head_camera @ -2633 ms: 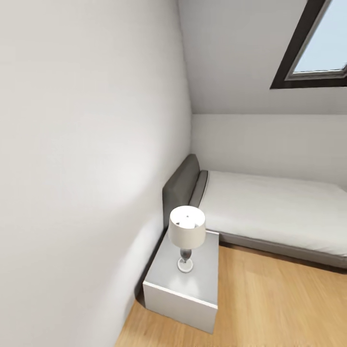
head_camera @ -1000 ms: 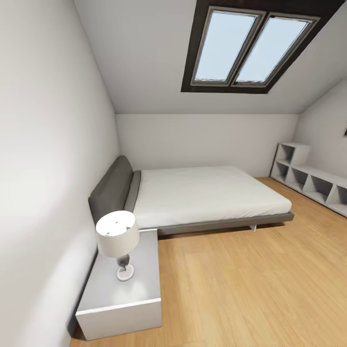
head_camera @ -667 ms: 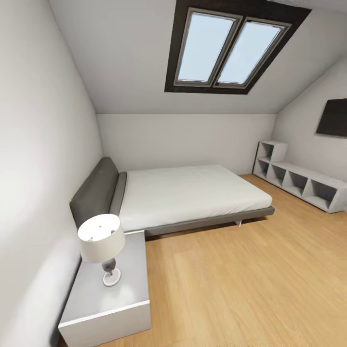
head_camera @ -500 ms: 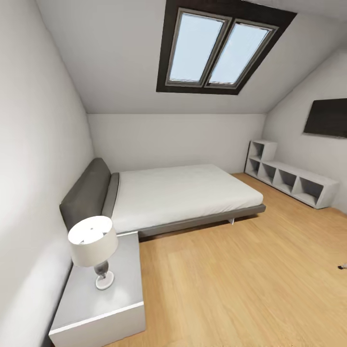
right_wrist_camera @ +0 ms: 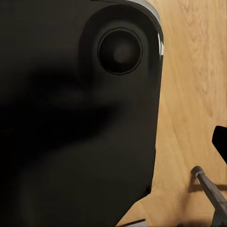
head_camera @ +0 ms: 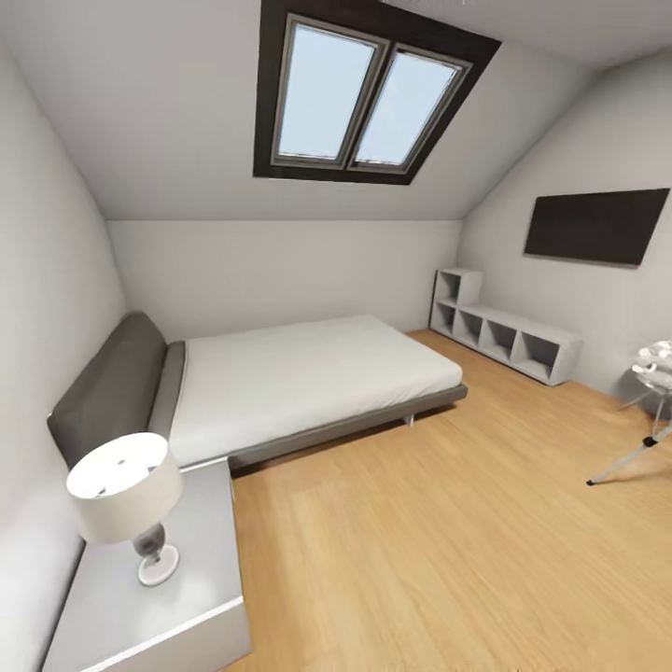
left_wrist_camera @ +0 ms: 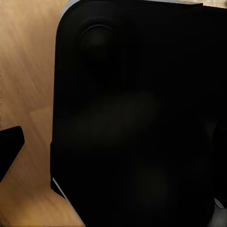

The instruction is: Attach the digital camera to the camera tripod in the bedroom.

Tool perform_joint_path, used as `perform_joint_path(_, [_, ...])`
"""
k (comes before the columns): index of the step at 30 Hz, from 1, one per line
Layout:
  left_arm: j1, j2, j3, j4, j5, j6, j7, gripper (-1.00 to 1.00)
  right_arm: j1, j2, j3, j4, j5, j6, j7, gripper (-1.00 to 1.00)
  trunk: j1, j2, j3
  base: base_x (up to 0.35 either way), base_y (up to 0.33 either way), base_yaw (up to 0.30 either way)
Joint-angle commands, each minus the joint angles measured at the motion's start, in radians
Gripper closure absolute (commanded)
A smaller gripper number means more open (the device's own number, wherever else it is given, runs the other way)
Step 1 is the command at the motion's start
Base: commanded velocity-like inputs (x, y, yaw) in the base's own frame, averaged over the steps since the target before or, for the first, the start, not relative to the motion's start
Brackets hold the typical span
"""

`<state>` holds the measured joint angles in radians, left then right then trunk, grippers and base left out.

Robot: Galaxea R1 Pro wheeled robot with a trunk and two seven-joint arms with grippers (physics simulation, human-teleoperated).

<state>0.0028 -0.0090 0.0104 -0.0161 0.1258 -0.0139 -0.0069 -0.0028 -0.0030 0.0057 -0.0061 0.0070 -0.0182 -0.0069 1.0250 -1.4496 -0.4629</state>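
Swinging right since the earlier frames, our head view now takes in one wall screen (head_camera: 595, 225) and, at the right edge, one tripod (head_camera: 644, 439), its silver leg splayed on the wood floor (head_camera: 448, 551). We count one bed (head_camera: 299, 378), one lamp (head_camera: 126, 495) on one nightstand (head_camera: 201, 597), one two-pane skylight (head_camera: 359, 93) and one shelf unit (head_camera: 504, 338). Both wrist views face our dark base (left_wrist_camera: 137, 118) over floor, so we cannot tell how either gripper's fingers stand.

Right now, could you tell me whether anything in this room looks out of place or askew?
Nothing stands out: the bed is made, the lamp stands upright on the nightstand, and a tripod's leg rests on the floor at the right edge.
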Motion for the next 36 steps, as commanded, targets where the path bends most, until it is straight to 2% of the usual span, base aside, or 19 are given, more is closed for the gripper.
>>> perform_joint_path(1, [0.0,0.0,0.0,-0.001,0.009,-0.001,-0.001,-1.0,0.0,0.0,0.0,0.0,0.001,-0.002,-0.001,-1.0,0.0,0.0,-0.001,0.0,0.0,-0.296])
perform_joint_path(36, [0.0,0.0,-0.001,-0.001,0.008,-0.001,-0.001,-1.0,0.0,0.0,0.0,0.0,0.001,-0.003,-0.001,-1.0,0.0,0.0,-0.001,0.0,0.0,-0.296])
